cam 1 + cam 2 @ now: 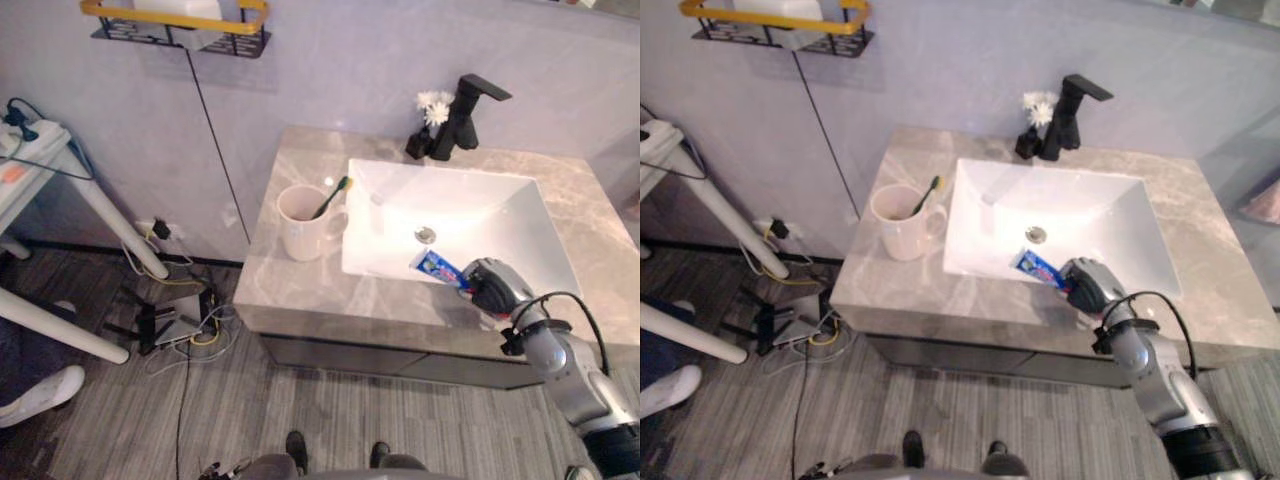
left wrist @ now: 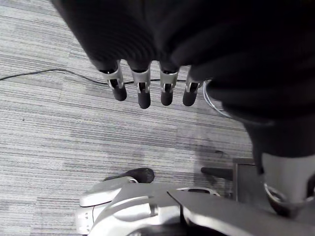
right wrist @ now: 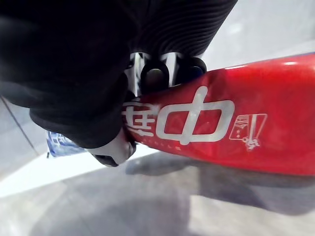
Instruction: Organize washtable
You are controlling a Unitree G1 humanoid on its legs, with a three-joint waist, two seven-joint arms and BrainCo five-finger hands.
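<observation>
Grey marble washtable (image 1: 300, 290): right hand (image 1: 492, 287) clenched round red-and-blue toothpaste tube (image 1: 437, 268) at front rim of white sink (image 1: 470, 215), blue end over basin. Best lift clear of rim, keep grip firm, carry toward mug (image 1: 303, 225) holding toothbrush (image 1: 333, 196). Left hand (image 2: 142, 88) hangs relaxed over floor

mug (image 1: 301, 230) left of sink (image 1: 470, 215), toothbrush (image 1: 334, 194) in mug, faucet (image 1: 467, 112) behind sink, toothpaste tube (image 1: 438, 268) at sink's front rim

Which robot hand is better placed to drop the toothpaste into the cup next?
The right robot hand: its fingers are curled round the toothpaste tube at the sink's front edge. The left robot hand hangs open above the floor, holding nothing.
</observation>
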